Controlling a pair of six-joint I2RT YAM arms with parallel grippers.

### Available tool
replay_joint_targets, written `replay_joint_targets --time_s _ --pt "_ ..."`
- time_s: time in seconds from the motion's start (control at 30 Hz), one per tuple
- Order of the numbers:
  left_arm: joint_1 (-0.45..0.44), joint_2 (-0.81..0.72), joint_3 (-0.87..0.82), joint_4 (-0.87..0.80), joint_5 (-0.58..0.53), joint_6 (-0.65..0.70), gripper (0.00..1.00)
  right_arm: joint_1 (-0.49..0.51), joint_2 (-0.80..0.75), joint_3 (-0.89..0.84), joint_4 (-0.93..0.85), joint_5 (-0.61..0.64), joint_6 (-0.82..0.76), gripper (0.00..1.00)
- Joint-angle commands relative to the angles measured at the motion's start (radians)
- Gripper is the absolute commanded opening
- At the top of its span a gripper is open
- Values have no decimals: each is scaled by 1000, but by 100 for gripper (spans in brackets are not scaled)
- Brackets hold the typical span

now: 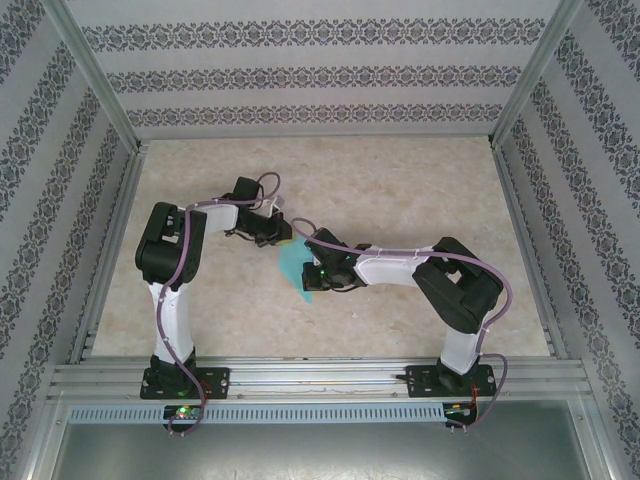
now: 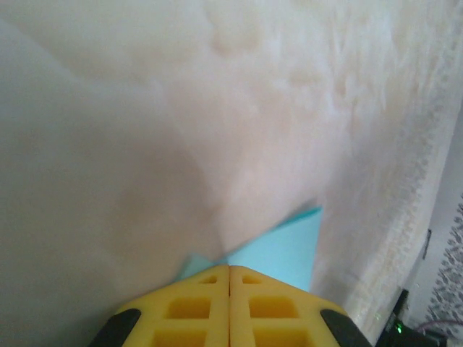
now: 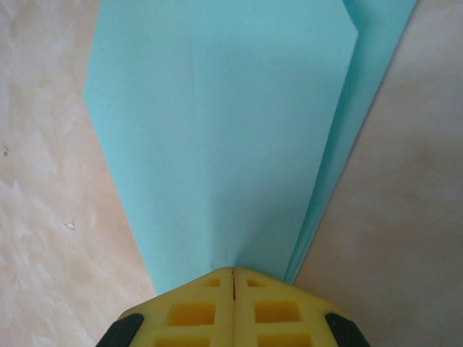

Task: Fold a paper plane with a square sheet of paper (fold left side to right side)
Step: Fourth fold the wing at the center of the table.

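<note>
Right wrist view: right gripper (image 3: 233, 271), clenched, sits on the narrow end of the paper plane (image 3: 217, 130); left gripper (image 2: 229, 267), also clenched, opposite it. Best to press steadily along the crease (image 3: 194, 144), without dragging.

No legible text, labels or numbers

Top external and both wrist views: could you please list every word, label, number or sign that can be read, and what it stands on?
None: no text can be read in any view.
The folded turquoise paper is plain; the right end effector shows only moulded recesses.
The wallpaper bears ornamental bands, not letters.
</note>
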State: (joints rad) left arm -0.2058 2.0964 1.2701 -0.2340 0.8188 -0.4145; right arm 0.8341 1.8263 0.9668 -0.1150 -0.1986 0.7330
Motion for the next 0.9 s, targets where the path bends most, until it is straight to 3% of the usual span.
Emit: replay_joint_targets --time_s 0.0,0.3,0.53,0.67,0.87 --pt "74 50 38 38 -205 68 7 19 72 -73 -308 -5 -17 0" --pt "77 -21 31 27 -196 63 9 11 31 -89 -315 -9 -28 0" --pt "69 -246 -175 117 -145 0 10 -21 -17 -110 -317 -14 -68 0" --pt "13 -348 -320 208 -86 -70 9 -32 -22 -117 -315 -18 -77 0" --pt "-113 -344 -383 317 -34 -152 8 -36 -21 -118 -306 -21 -77 0"
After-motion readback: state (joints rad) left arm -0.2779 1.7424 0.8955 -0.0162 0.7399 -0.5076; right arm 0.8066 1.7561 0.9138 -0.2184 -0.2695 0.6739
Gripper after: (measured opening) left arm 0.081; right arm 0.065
